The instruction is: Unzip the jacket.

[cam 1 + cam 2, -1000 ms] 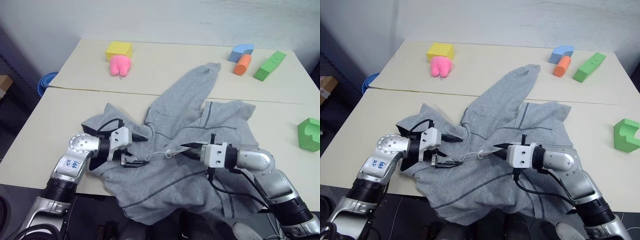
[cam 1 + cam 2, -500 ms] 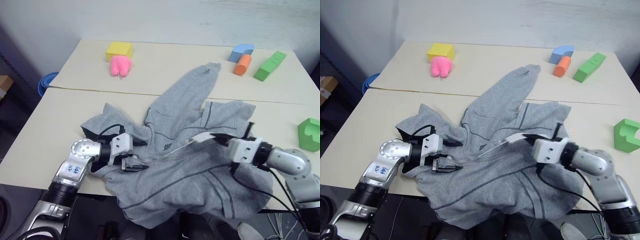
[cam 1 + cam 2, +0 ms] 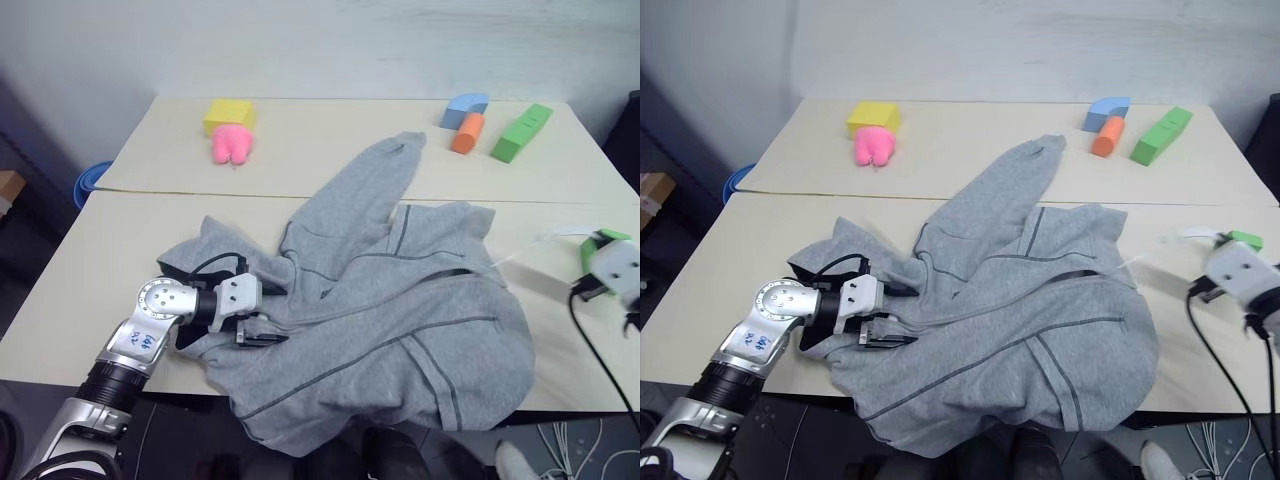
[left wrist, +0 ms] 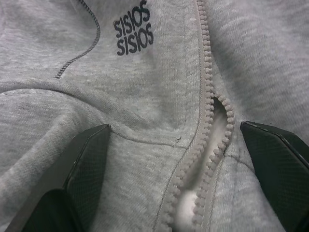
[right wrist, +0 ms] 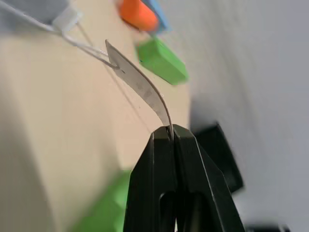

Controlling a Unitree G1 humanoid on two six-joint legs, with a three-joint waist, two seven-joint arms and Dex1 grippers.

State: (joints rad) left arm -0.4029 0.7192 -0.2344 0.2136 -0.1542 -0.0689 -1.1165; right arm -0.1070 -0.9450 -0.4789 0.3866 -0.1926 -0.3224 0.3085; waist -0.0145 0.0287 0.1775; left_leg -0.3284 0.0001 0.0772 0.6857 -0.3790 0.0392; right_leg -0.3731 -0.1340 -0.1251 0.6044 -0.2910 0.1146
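A soft grey fleece jacket (image 3: 370, 300) lies crumpled across the near counter (image 3: 120, 240), its toothed zip partly parted. The left gripper (image 3: 262, 315) rests spread wide on the cloth, likely pinning it. The right gripper (image 5: 171, 133), fingers closed, pinches the thin white paper tag (image 5: 140, 92), pulled taut sideways.

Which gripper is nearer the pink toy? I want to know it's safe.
Left. The left gripper rests on the jacket, below the pink toy; the right gripper is far off at the table's right edge.
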